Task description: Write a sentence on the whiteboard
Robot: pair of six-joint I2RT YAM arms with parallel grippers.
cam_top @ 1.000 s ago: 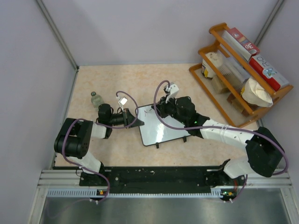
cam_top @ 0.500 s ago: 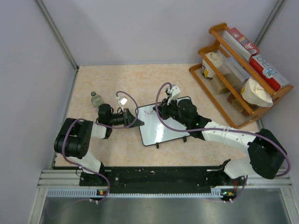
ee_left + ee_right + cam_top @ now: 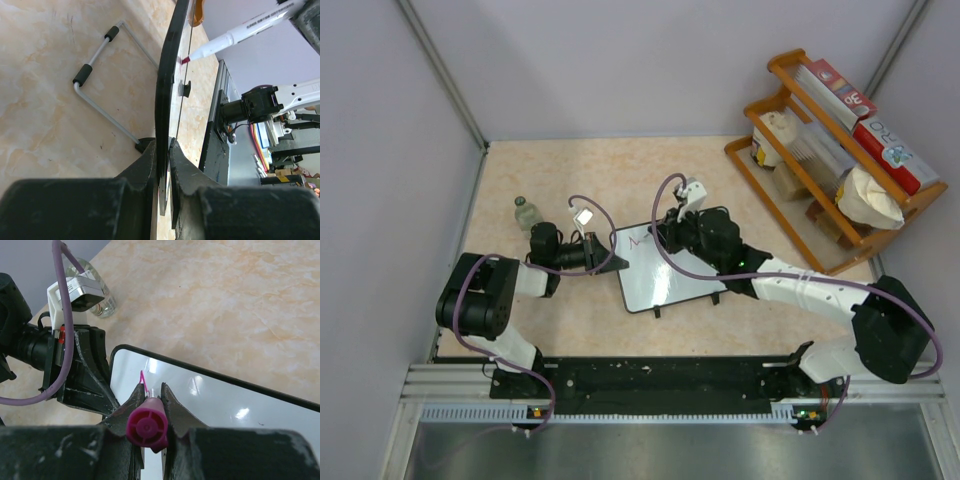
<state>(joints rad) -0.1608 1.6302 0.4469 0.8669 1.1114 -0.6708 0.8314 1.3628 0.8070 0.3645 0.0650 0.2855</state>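
Marker tip on the whiteboard (image 3: 668,278), board clamped at one edge.

The whiteboard sits mid-table (image 3: 570,170) between the two arms, propped on a bent wire stand (image 3: 100,100). The left claw (image 3: 163,152) is pinched narrow on the black frame at the board's left edge. The right claw (image 3: 150,390) is closed tight on a white marker (image 3: 240,35) (its pink butt end faces the wrist camera). The marker's pink tip meets the glossy face near the board's far left corner. A thin pink stroke (image 3: 142,377) shows there; too little of it is visible to read. A small clear bottle (image 3: 525,212) stands on the table just beyond the left arm, apart from the board. A wooden rack (image 3: 775,190) with boxes and bags stands at the far right.
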